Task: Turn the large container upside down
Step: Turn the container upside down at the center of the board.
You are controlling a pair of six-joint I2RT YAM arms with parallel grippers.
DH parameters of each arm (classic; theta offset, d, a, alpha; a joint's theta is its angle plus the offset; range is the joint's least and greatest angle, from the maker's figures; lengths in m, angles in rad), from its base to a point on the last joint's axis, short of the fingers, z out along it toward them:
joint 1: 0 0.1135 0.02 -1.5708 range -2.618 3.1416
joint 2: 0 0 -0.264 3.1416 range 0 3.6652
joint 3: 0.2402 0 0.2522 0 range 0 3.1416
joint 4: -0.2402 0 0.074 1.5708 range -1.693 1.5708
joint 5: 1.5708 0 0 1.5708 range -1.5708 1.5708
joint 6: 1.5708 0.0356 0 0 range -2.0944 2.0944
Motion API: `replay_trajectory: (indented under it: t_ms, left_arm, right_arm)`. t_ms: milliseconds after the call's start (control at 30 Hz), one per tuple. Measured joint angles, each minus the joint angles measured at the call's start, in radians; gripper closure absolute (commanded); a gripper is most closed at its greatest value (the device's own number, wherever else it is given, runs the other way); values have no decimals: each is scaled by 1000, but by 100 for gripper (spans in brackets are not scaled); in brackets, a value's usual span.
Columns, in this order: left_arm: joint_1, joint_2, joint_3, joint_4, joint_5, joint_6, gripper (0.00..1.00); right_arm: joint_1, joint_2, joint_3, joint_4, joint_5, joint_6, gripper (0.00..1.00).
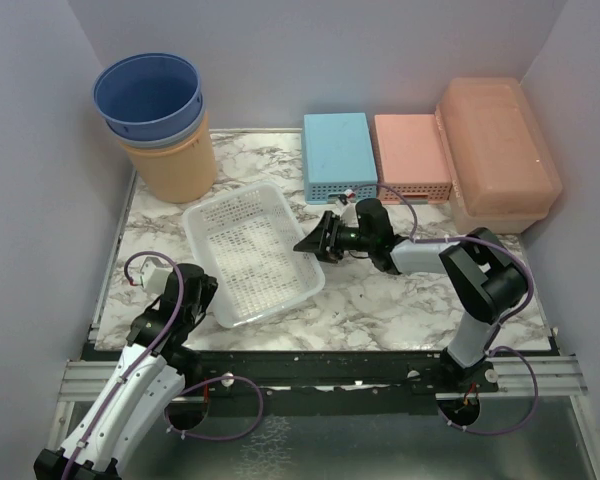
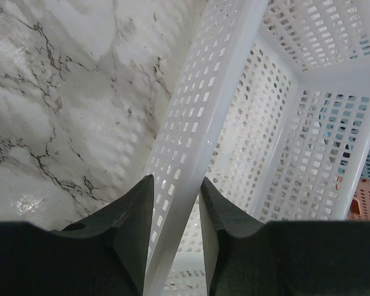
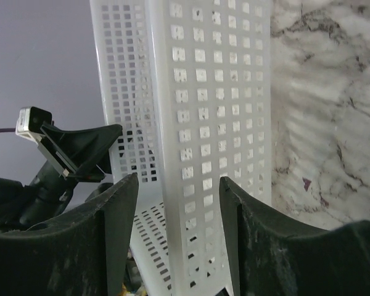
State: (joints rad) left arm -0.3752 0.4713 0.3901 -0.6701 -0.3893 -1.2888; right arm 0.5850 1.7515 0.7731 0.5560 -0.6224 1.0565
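White perforated basket (image 1: 250,255), the big one, sat open side up on the marble counter (image 1: 380,300), left of middle. Left hand (image 2: 176,182) was pinching the basket's rim wall between both fingers, though from above that hand was mostly hidden behind its own wrist. Right hand (image 3: 177,182) was spread around the basket's right-hand wall with a clear gap on one side; couldn't tell if the other finger touched. Peach box (image 1: 500,140) sat in the far right corner, well apart. Honestly couldn't make out which way up it was.
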Motion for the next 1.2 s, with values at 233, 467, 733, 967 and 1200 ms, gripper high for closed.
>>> replay_trajectory:
  t_ms: [233,467,733,967,1200]
  left_arm:
    - [0,0,0,0,1,10,64]
    - [0,8,0,-3,1,14,64]
    - [0,11,0,-5,0,18,64]
    - [0,14,0,-6,0,22,64]
    - [0,17,0,-6,1,26,63]
  right_arm:
    - [-37,86,164,-36,-81,-58,43]
    - [-50,127,201,-9,-146,-60,61]
    - [-56,165,201,19,-183,-44,72]
    - [-61,181,202,23,-192,-38,93]
    - [-61,180,202,24,-194,-37,99]
